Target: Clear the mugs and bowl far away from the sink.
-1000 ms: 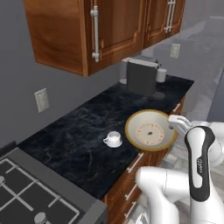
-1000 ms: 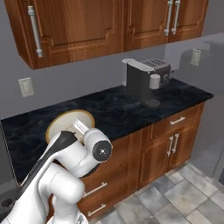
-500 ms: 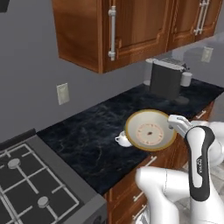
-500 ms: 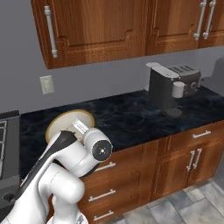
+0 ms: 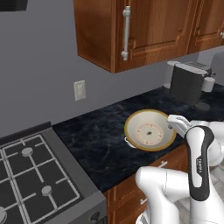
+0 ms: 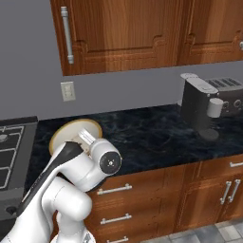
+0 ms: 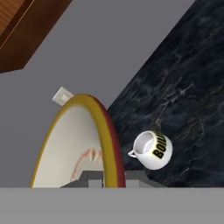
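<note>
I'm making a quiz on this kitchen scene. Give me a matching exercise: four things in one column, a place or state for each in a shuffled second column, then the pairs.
Things:
1. bowl
2. white mug
3. coffee machine
4. stove

Places or states:
A. stands on the counter at its right end
B. held at its rim by the gripper
C. lies left of the black counter
D. sits on the counter beside the bowl

Pairs: 1-B, 2-D, 3-A, 4-C

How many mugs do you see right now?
1. A white mug stands on the black counter just beside the held bowl; the left base view shows only its edge behind the bowl. Another mug may be hidden or off-frame.
</note>
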